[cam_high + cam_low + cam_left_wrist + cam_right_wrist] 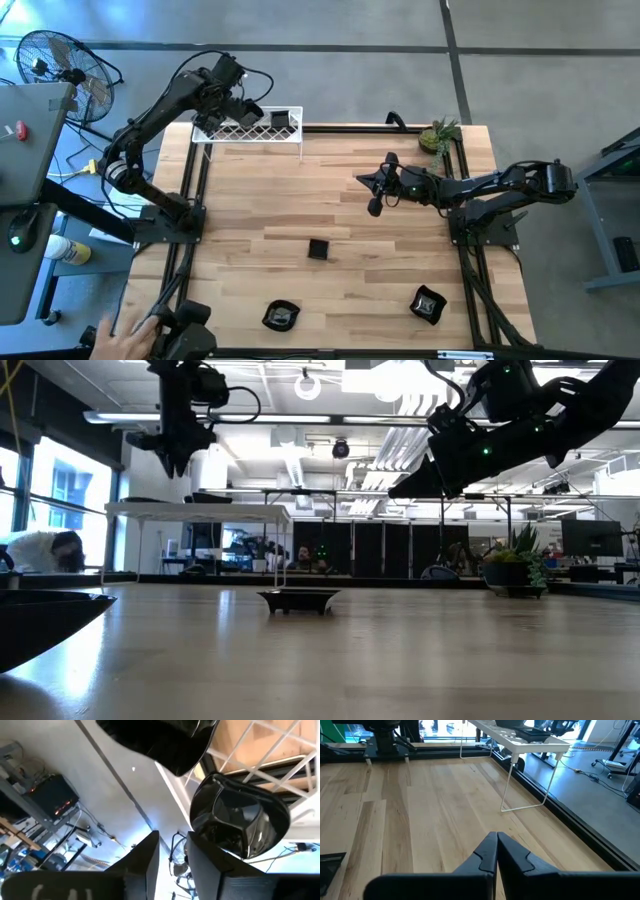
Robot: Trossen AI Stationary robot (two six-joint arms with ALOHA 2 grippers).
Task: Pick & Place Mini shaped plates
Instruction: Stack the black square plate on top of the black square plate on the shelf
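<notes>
My left gripper (250,112) hangs over the white wire rack (250,132) at the table's far left, pointing steeply down, fingers open with nothing between them (173,836). A glossy black mini plate (240,817) lies on the rack wires just beside one finger, and a second (165,740) lies beyond it. My right gripper (374,200) hovers shut (496,836) above the middle of the table, right of centre. Three more black plates rest flat on the wood: a square one (318,249), a wavy one (281,316) and one at the near right (428,304). My left gripper has one finger (200,855) right up against the near rim (197,827) of the plate on the rack. Whether finger and rim touch I cannot tell. The plate lies on the rack wires, outside the gap between the fingers.
A small green potted plant (438,136) stands at the far right corner. A black frame rail (400,128) runs along the table's edges. A person's hand (120,340) shows at the near left corner. A broad stretch of bare wood lies between the rack and the loose plates.
</notes>
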